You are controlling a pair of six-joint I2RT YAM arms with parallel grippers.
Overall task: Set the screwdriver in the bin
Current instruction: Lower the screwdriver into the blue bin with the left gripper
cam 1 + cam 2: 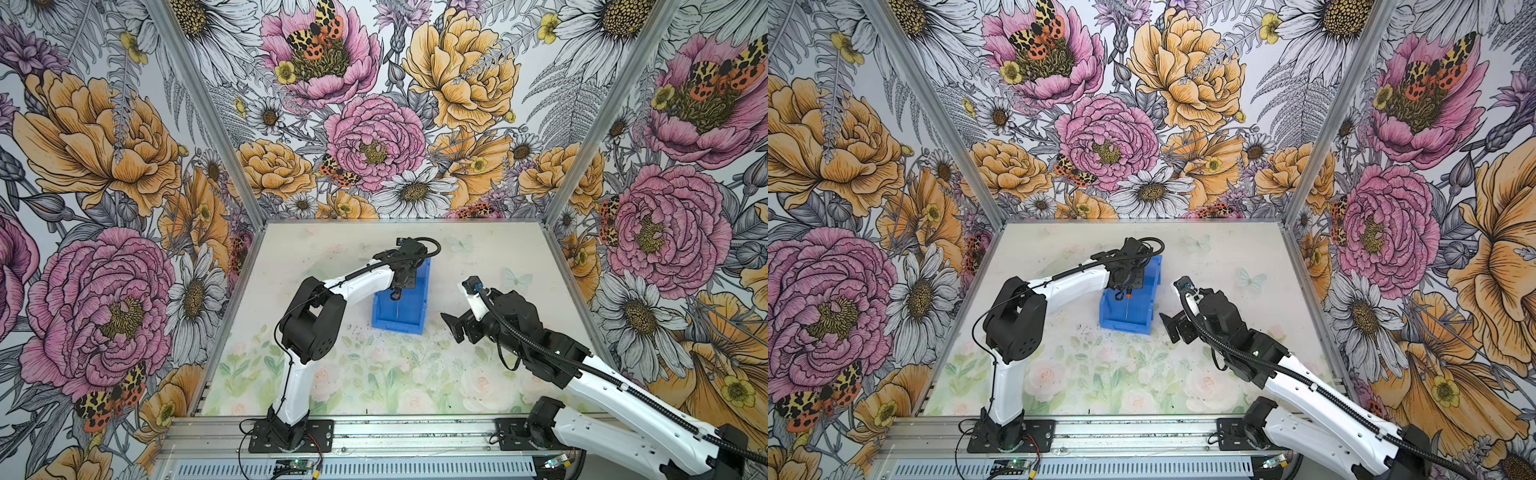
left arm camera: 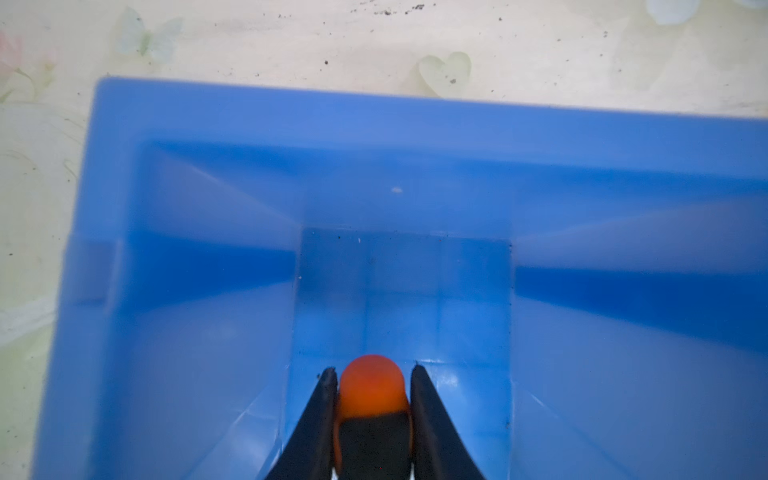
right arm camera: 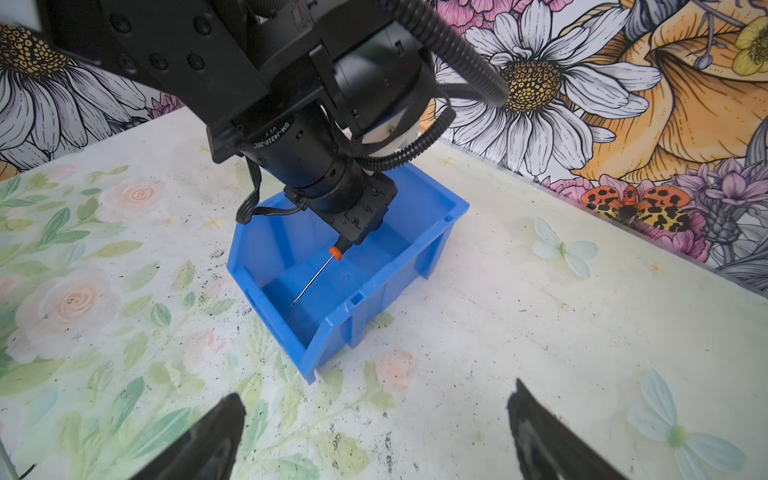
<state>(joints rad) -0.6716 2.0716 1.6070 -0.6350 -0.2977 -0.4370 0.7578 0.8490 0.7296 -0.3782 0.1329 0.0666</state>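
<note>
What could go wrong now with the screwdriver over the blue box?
The left gripper holds the screwdriver slanted, tip down inside the bin. Let go, it might land tip first and tumble toward the low front end. Pushed lower, the tip could jab the floor and shove the bin.

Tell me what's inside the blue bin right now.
The screwdriver, clamped in the left gripper, hangs into the bin, shaft pointing down. The gripper covers the bin's far end.
</note>
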